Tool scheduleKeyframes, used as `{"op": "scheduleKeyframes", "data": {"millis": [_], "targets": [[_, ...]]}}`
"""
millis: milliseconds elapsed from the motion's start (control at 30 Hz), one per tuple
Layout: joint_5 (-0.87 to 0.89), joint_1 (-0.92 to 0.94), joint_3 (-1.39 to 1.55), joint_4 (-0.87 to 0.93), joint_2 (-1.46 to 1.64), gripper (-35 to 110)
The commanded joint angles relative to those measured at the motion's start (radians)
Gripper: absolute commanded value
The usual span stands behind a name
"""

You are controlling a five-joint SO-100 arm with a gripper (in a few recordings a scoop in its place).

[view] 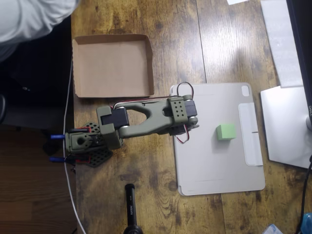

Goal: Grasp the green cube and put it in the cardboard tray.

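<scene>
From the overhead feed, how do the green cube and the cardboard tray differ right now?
The green cube is small, solid and light green; the cardboard tray is far larger, brown, shallow and open-topped. The cube sits on the grey tablet cover at picture right; the tray lies on the bare wooden table at upper left. Both are squarish, and nothing grips either.

The brown wooden desk [161, 39] holds the cardboard tray [112, 66] near its left edge. A grey tablet cover [214, 161] lies flat under the arm's elbow.

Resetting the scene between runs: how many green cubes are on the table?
1. The small matte light-green cube sits on the grey tablet cover, right of the olive-green arm in the overhead view. The arm could hide another.
</scene>
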Motion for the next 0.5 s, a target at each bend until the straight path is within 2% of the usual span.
{"op": "scheduleKeyframes", "data": {"millis": [0, 233, 467], "targets": [[0.080, -0.055, 0.078, -0.074, 0.245, 0], [0.086, -0.063, 0.149, -0.149, 0.341, 0], [0.072, -0.097, 0.098, -0.147, 0.170, 0]]}}
